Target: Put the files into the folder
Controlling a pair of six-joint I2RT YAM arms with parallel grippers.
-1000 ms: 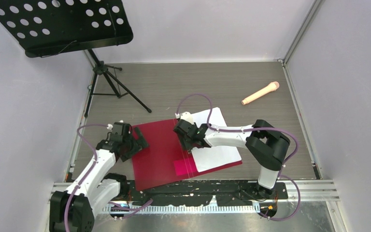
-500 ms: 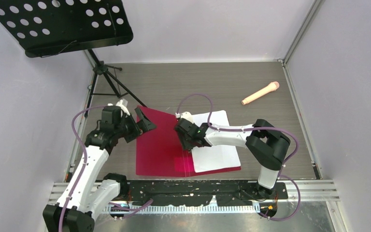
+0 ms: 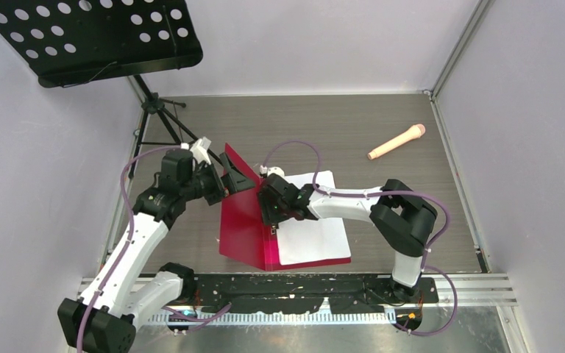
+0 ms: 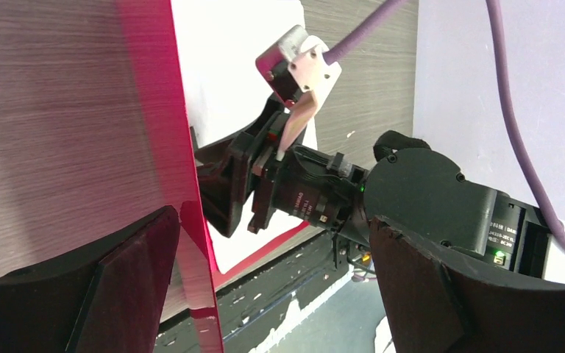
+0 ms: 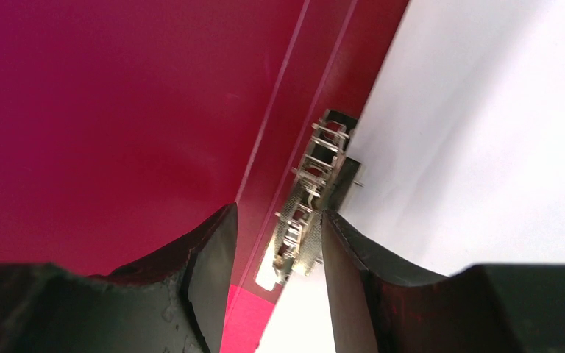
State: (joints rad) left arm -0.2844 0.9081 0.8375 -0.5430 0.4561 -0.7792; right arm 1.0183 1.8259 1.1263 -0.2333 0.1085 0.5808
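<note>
The folder (image 3: pixel 244 220) sits toward the near edge of the table (image 3: pixel 301 125), and only its right half lies flat. The left cover stands almost on edge, rising from the spine. The left end effector (image 3: pixel 228 176) is up at that cover's far top corner with its fingers spread wide. Seen from its own wrist, the thin red edge runs between them, close to one finger (image 4: pixel 118 287) and well clear of the other. It is released, pinching nothing.

The files (image 3: pixel 313 235) lie on the flat right half as a white stack, with a strip of red showing along the near edge. The right arm reaches across the sheets, and the right end effector (image 3: pixel 271 209) is down at the spine.

From that wrist, the two fingers straddle the metal clip (image 5: pixel 313 198). One finger (image 5: pixel 353 257) touches the clip's side, and a sliver of red shows between the clip and the other finger. I cannot tell whether it is clamping the clip or only bracketing it. A pink patch (image 5: pixel 246 323) shows just below the clip.

A peach microphone (image 3: pixel 397 141) lies well apart at the far right. A black music stand (image 3: pixel 96 37) occupies the far left corner.
</note>
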